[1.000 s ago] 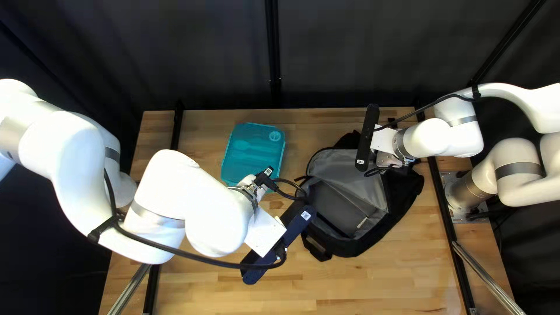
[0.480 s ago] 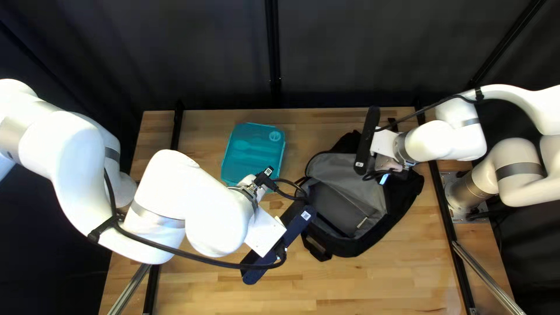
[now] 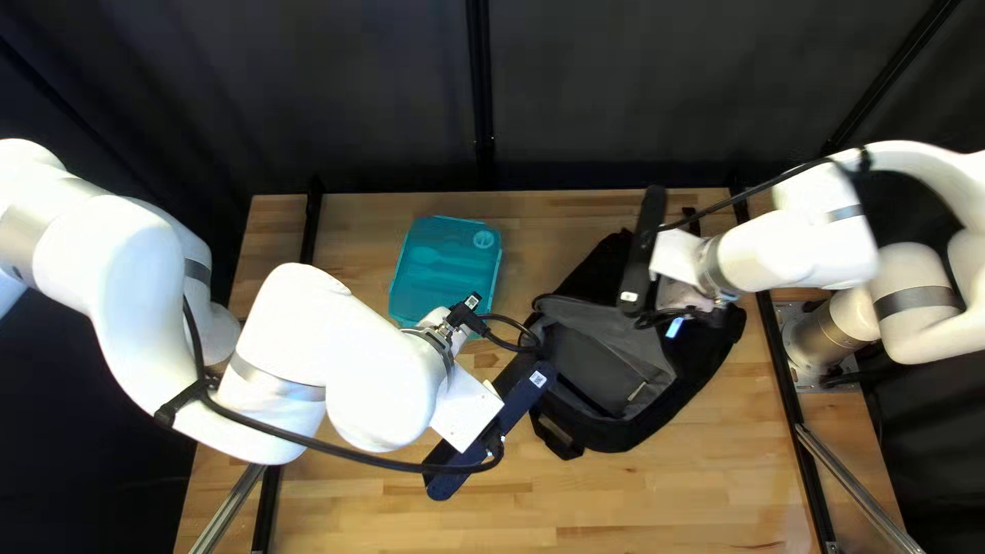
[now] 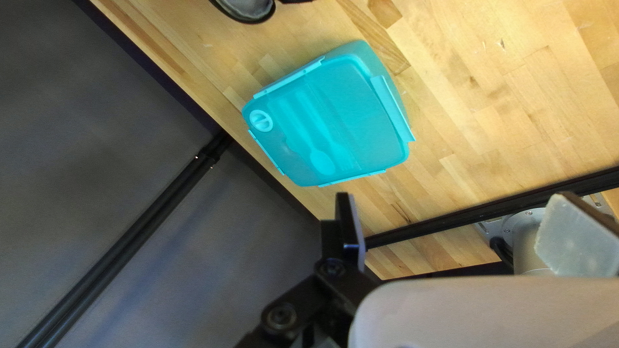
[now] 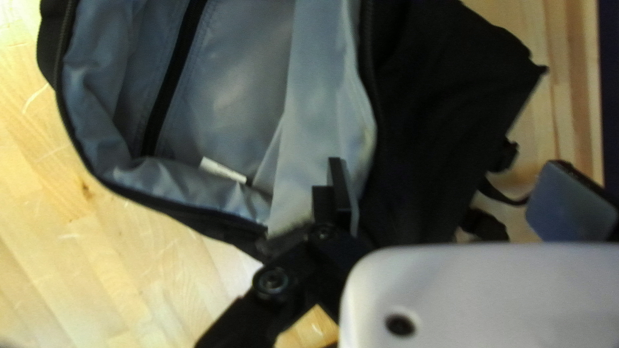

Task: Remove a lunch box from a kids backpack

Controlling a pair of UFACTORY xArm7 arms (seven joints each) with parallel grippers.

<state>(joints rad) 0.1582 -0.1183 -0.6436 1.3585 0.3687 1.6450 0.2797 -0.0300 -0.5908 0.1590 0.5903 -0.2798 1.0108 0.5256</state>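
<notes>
Lunch box (image 3: 446,256) sits on the table outside the open backpack (image 3: 595,369), long axis running far to near, ahead of the empty, wide-spread left gripper (image 4: 456,206), the nearer one. The left arm (image 3: 375,380) overhangs its near end. The right gripper (image 5: 448,174), also wide and empty, is at the bag's mouth; removal looks done.

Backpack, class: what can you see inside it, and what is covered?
Inside the backpack are grey lining, a black strip and a white tag. Anything beneath the lining's folds is covered.
</notes>
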